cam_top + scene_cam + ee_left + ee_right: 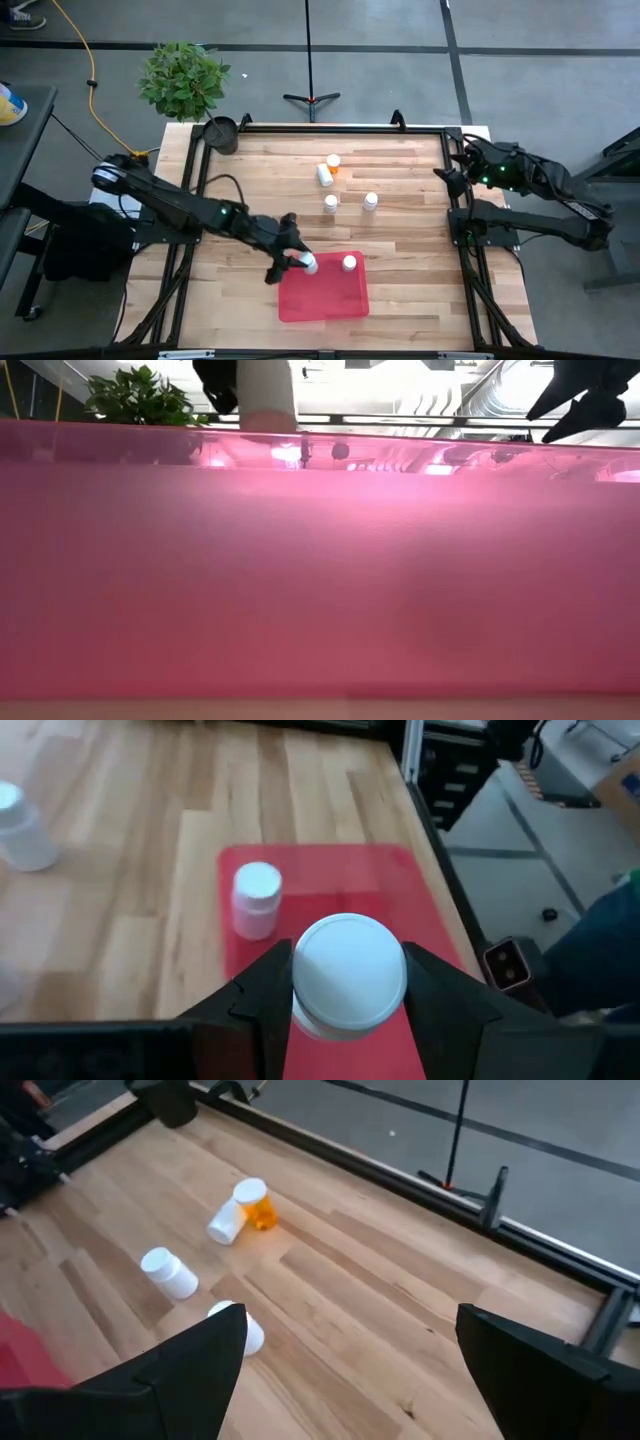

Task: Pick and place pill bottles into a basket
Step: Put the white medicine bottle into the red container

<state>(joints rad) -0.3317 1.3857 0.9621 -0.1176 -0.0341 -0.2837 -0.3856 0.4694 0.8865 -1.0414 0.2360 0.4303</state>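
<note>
holding a white bottle [349, 970] over the red tray [330, 300], left gripper [292, 258] clenched on its sides at the tray's far left corner. second white bottle [349, 263] upright inside the tray near its far edge. two more white bottles [330, 204] upright mid-table, apart from the tray. orange bottle [258, 1211] upright and another white one [224, 1225] lying beside it farther back. right gripper [350, 1370] spread wide, empty, raised at the table's right edge.
</note>
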